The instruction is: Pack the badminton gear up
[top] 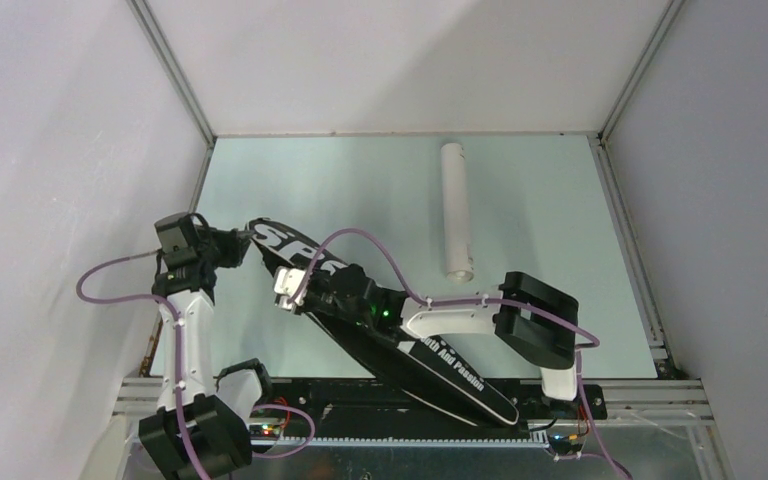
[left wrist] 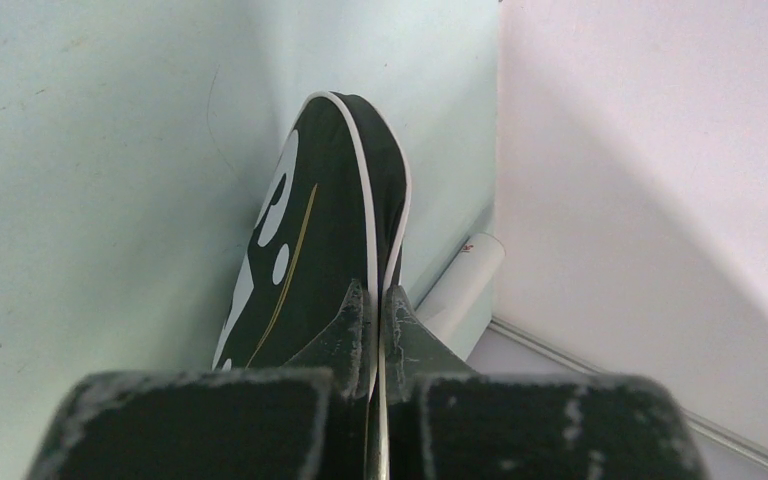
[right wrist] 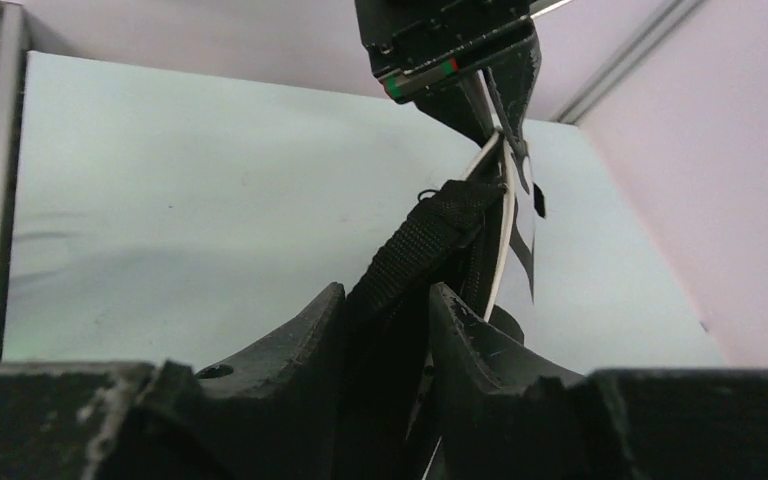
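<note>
The black racket bag (top: 430,360) with white lettering lies diagonally from the near edge toward the left. My left gripper (top: 245,245) is shut on the white-piped rim at its far end; in the left wrist view the fingertips (left wrist: 380,295) pinch that rim and the bag (left wrist: 320,230) stretches away. My right gripper (top: 305,290) hovers over the bag's upper part. Its jaws (right wrist: 388,295) stand apart with the bag's black webbing strap (right wrist: 420,240) running up between them. The white cardboard tube (top: 455,210) lies on the table to the right.
White walls enclose the pale green table (top: 340,190) on three sides. A metal rail (top: 630,250) borders its right edge. The tube (left wrist: 465,285) also shows beyond the bag, beside the wall. The left gripper (right wrist: 460,50) hangs at the top of the right wrist view.
</note>
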